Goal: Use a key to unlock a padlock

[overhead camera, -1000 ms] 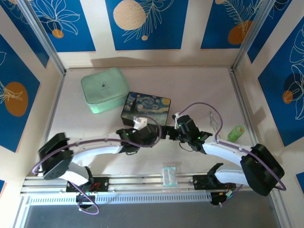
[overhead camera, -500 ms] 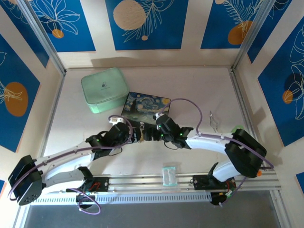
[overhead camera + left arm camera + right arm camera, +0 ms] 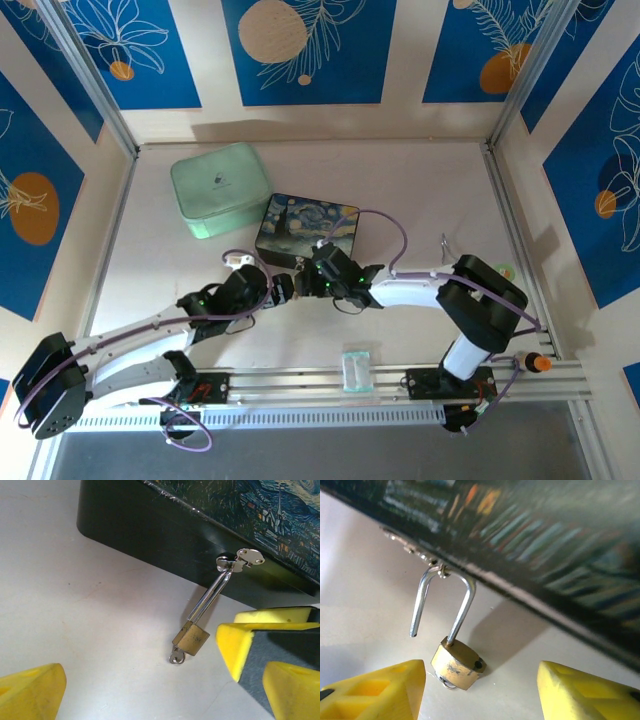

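Observation:
A small brass padlock (image 3: 457, 663) hangs by its silver shackle (image 3: 462, 607) from the clasp (image 3: 240, 560) on the front of the painted box (image 3: 305, 225). One shackle leg stands free of the body. The key (image 3: 176, 656) sticks out of the padlock's (image 3: 191, 638) underside, touching the table. My right gripper (image 3: 480, 690) is open, its yellow fingertips on either side of the padlock, and the left fingertip (image 3: 380, 687) is very close to it. My left gripper (image 3: 168, 680) is wide open just in front of the key, holding nothing. Both grippers, left (image 3: 280, 288) and right (image 3: 308, 282), meet at the box's front.
A mint green case (image 3: 220, 188) lies behind and left of the box. A clear plastic packet (image 3: 356, 368) lies by the near rail. A thin wire piece (image 3: 447, 250) and a small green object (image 3: 505, 270) sit at the right. Metal posts frame the table.
The right arm has swung left to the box front and its jaws have narrowed around the padlock. The left arm has stretched out lower, with its gripper shifted slightly left.

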Robot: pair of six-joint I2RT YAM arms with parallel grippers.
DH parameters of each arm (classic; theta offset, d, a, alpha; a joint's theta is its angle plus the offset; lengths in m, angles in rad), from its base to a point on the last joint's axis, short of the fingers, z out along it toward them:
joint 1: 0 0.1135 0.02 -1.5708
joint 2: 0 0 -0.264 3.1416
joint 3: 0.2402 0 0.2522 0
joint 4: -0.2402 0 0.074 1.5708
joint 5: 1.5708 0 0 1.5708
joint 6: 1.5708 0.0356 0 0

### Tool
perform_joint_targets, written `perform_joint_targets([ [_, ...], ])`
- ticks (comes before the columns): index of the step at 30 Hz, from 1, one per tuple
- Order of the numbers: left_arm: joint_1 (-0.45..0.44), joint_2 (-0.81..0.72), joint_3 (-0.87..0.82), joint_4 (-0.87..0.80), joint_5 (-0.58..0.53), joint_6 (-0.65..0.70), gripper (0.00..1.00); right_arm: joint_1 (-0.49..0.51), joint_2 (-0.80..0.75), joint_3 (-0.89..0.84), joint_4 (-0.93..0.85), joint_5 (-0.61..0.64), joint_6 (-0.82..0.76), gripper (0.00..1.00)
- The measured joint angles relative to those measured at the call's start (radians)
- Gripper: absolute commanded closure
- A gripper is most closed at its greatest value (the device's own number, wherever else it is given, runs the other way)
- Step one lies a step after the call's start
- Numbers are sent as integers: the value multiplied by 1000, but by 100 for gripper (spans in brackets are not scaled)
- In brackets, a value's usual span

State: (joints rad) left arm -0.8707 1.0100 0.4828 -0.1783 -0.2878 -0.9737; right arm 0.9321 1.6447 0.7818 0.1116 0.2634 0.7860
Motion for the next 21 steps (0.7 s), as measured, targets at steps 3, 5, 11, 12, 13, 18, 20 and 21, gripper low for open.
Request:
perform_joint_targets([
  [3,0,0,-5,7,0,-7,0,13,16,10,-5,10,4,39],
  [5,0,0,-5,8,0,-14,0,16,23,10,-5,18,7,38],
  [11,3,1,-7,15,0,-17,0,30,48,35,-15,26,6,39],
  [12,3,1,-7,15,0,-17,0,35,53,41,-15,26,4,39],
  [13,3,1,-7,15,0,-17,0,39,58,46,-15,26,3,39],
  [18,3,8,-7,19,0,-21,0,42,83,52,-15,26,4,41],
  [20,3,8,-8,22,0,-24,0,42,91,58,-11,29,3,44],
  [21,3,8,-8,26,0,-24,0,42,96,64,-11,31,3,45],
])
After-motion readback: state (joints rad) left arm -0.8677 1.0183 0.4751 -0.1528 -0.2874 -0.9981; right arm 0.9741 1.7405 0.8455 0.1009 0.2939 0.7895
